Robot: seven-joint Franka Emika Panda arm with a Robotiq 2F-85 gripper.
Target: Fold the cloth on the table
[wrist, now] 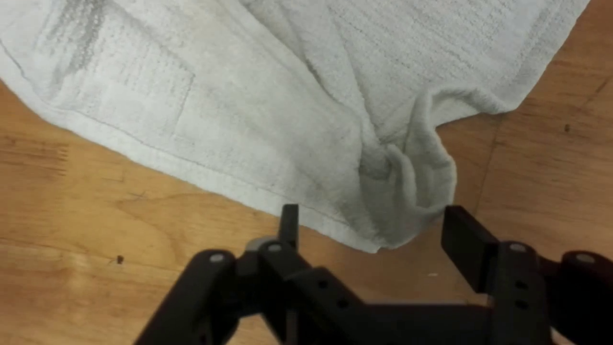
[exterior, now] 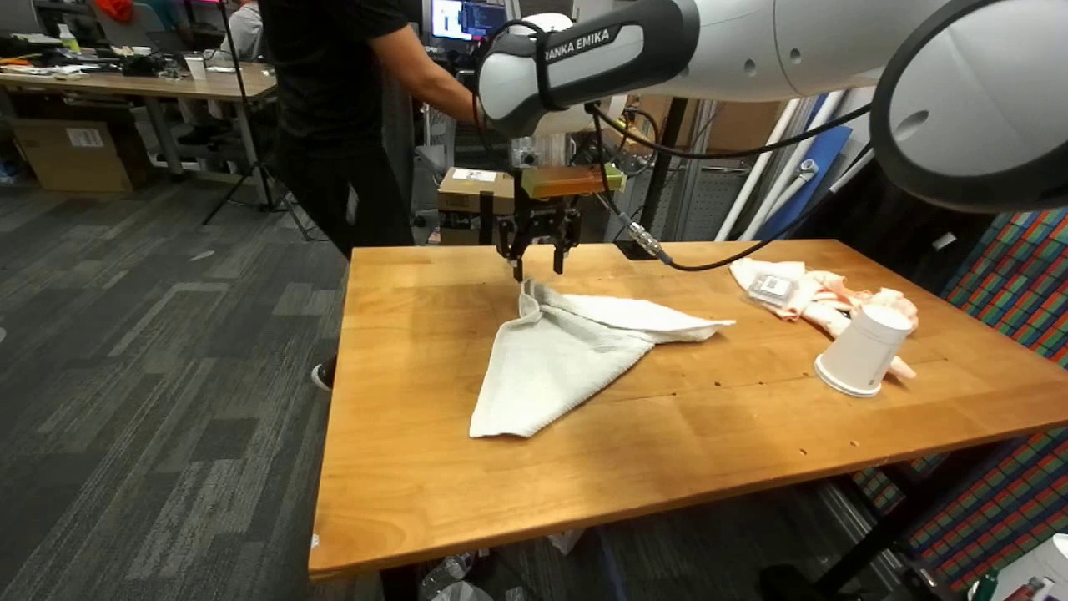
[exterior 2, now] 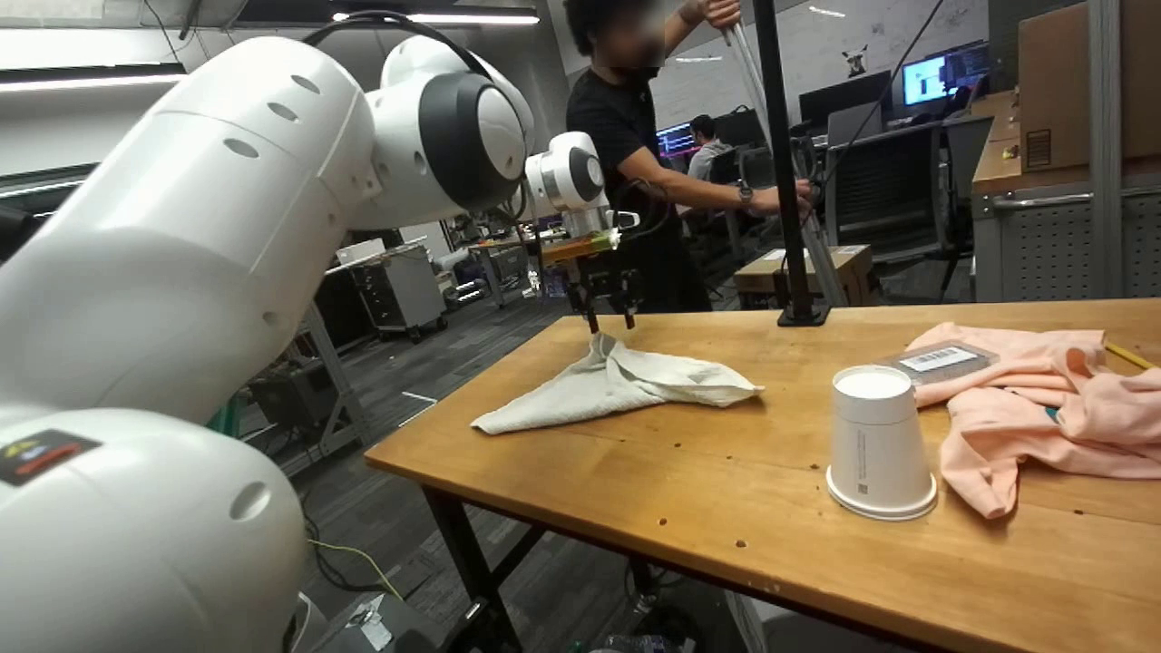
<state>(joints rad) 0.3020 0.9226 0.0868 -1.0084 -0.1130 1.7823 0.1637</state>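
The white cloth (exterior: 546,367) lies on the wooden table (exterior: 434,501), partly folded over into a rough triangle with a bunched, raised corner. It also shows in the other views (exterior 2: 626,385) (wrist: 258,105). My gripper (exterior: 538,272) hangs pointing down just above that bunched corner, in both exterior views (exterior 2: 611,326). In the wrist view, the gripper's fingers (wrist: 371,211) are wide apart with the crumpled corner showing between and beyond them. Nothing is held. Whether a fingertip touches the cloth I cannot tell.
A white paper cup (exterior: 866,351) stands upside down on the table. Beside it lie a crumpled pink cloth (exterior 2: 1052,426) and a small clear labelled box (exterior: 773,289). A black post (exterior 2: 791,181) rises at the table's far edge. A person (exterior: 334,117) stands behind the table.
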